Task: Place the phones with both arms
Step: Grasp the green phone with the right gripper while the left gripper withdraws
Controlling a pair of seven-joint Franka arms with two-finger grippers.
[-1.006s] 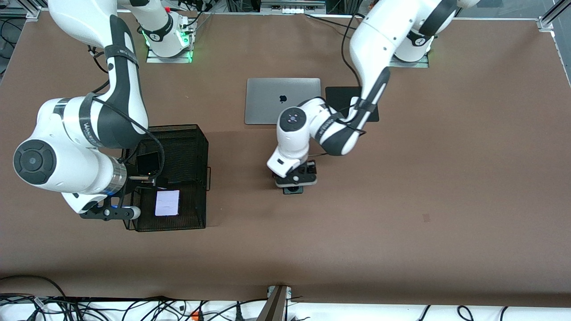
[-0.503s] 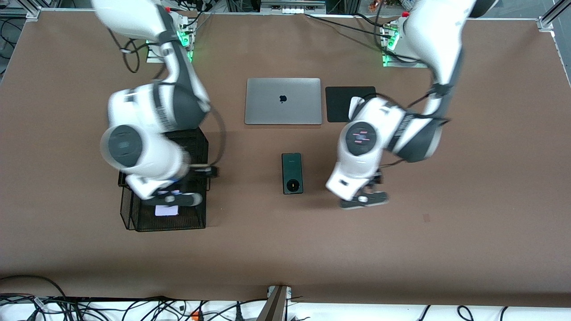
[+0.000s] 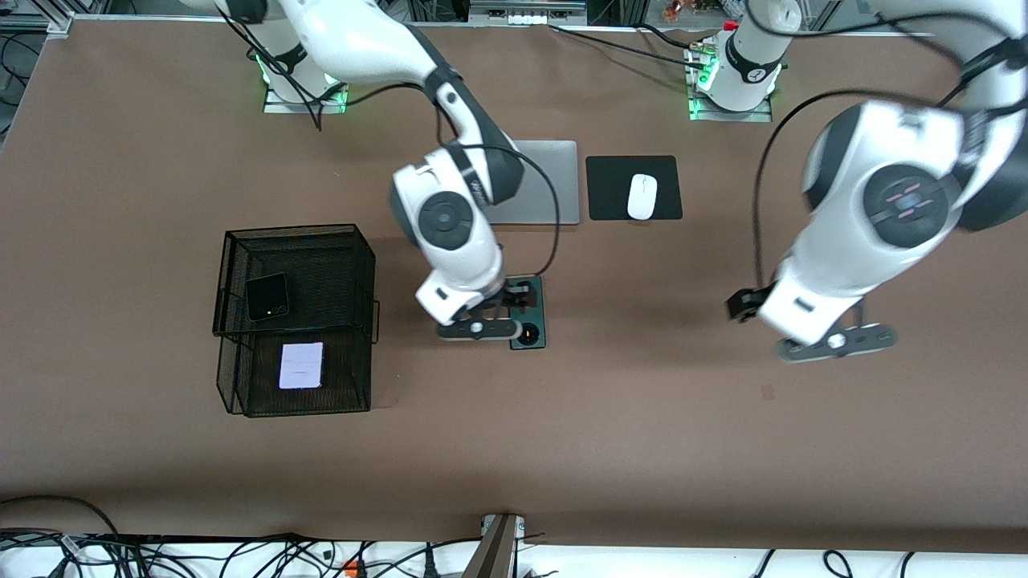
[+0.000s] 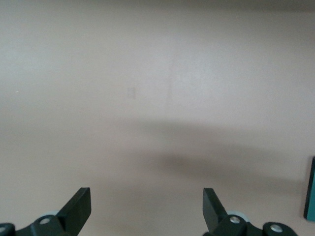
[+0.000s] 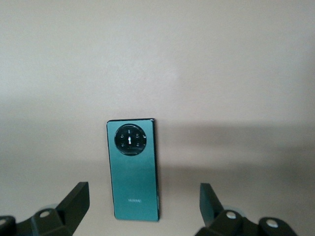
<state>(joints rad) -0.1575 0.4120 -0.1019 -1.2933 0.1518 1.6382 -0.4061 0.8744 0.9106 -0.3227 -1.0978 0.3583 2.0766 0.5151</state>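
A long dark green phone (image 3: 532,327) (image 5: 134,169) lies flat in the middle of the table, its round camera ring showing. My right gripper (image 3: 479,328) (image 5: 143,195) hangs open high above it, and the phone lies between the spread fingers in the right wrist view. The small black phone (image 3: 267,296) and the pale lilac-white phone (image 3: 301,365) lie in the black wire basket (image 3: 361,265), the black one farther from the front camera. My left gripper (image 3: 835,341) (image 4: 146,199) is open over bare table toward the left arm's end. An edge of the green phone (image 4: 310,189) shows there.
A silver laptop (image 3: 550,185), partly covered by the right arm, lies farther from the front camera than the green phone. Beside it a white mouse (image 3: 642,196) rests on a black pad (image 3: 606,189). Cables run along the table's near edge.
The right arm swung from the basket to above the green phone. The left arm left the green phone and swung out toward its own end of the table, uncovering the mouse.
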